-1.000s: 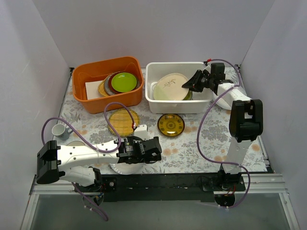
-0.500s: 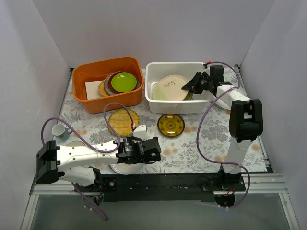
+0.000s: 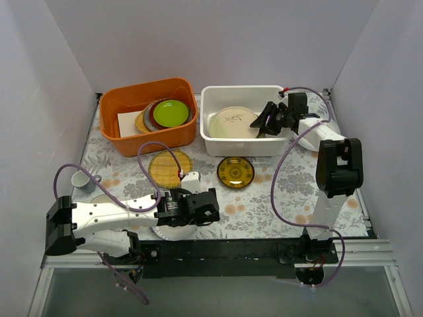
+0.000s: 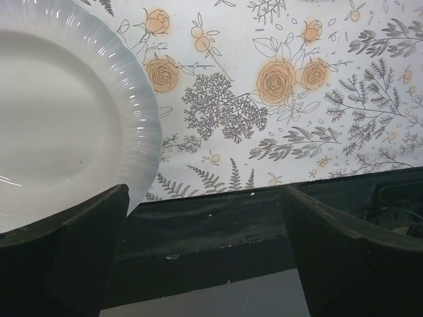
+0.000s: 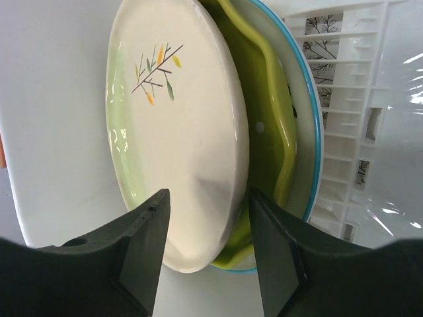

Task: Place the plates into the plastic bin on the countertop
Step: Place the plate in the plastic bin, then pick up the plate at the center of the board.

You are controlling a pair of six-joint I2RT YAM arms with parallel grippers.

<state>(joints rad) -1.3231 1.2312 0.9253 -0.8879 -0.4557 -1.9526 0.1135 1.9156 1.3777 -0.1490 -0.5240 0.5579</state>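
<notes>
Right gripper (image 5: 206, 254) hung inside the plastic bin (image 3: 244, 146), jaws parted on either side of the lower rim of the cream plate (image 5: 175, 139). No pinch showed, so I read the plate as let go and resting on its own. It sat in the bin leaning on a green plate (image 5: 268, 142), which leaned on a white blue-rimmed plate (image 5: 312, 99). That probably explains the tilt: the stack underneath kept it from lying flat on the slotted bottom. Its face was turned up and toward the bin's left wall. It is round, so it has no true long axis. In the wrist view it showed as an oval running top to bottom, with the sprig motif slanting across the upper part. Left gripper (image 4: 205, 261) was low over the countertop (image 4: 297, 99) near the front edge, jaws spread fully wide and holding nothing. The ribbed white plate (image 4: 66, 119) lay flat just beside its left finger, with the rim at that finger and not between the two. I judged this a line-up for the next pick. The woven yellow plate (image 3: 170, 168) and the small dark-and-gold plate (image 3: 235, 172) lay flat on the counter in front of the tubs, not yet binned. The orange tub (image 3: 125, 135) stood left of the bin with its own plates inside.
</notes>
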